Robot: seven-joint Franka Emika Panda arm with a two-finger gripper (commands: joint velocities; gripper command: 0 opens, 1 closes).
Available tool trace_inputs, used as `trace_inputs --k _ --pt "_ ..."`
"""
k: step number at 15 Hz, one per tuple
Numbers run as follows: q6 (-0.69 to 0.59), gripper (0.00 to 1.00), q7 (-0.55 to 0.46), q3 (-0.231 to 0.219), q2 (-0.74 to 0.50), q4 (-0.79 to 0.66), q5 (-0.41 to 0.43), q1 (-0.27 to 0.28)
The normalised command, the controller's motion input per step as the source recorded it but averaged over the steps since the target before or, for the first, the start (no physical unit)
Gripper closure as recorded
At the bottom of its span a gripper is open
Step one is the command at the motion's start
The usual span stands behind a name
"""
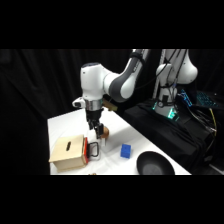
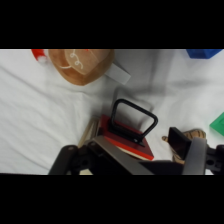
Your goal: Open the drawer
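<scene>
White table (image 1: pixel 65 125); wrist view reveals drawer (image 2: pixel 127 137) handle (image 2: pixel 134 116).

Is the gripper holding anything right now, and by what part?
No, nothing. The gripper is open above the drawer's black loop handle, not gripping it.

Box at the worktop's (image 1: pixel 62 125) near left, claw (image 1: pixel 95 134) above its handle end.
The drawer (image 1: pixel 92 149) faces right out of the box (image 1: pixel 69 151); the cube (image 1: pixel 125 150) lies right of it, the pan (image 1: pixel 155 164) further right, the ball (image 1: pixel 104 131) behind the claw.
</scene>
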Motion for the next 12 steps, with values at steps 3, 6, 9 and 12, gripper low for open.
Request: trace_inputs --k 3,6,9,12 --pt "0.05 0.00 -0.18 0.094 0.04 0.08 0.147 -0.085" --pt "0.02 0.00 -0.28 0.119 0.04 0.07 0.186 -0.119" --pt "0.01 0.00 -0.27 0.101 0.03 0.07 0.175 -0.119" --pt "0.04 0.00 -0.03 0.028 0.04 0.08 0.150 -0.065"
